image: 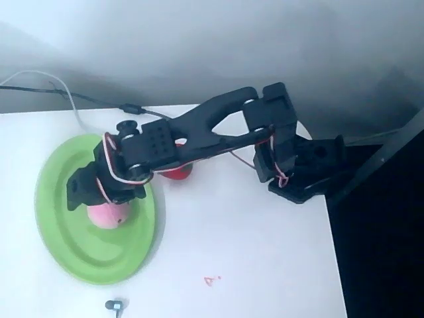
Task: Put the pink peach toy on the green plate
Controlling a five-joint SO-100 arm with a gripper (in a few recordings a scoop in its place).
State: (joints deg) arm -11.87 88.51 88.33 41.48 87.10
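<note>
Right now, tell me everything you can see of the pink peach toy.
The pink peach toy is a small, round, light-pink ball with a matte, soft-looking surface and a tiny dark dimple on its lower right side. It sits inside the green plate, near the middle, over the plate's bare green floor. The black gripper hangs directly above it and hides its upper part. The jaws are open, not clamped on the toy.

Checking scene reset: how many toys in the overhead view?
2. The pink peach toy sits on the green plate under the gripper. A red toy lies right of the plate, mostly hidden under the arm; more could be hidden.
</note>
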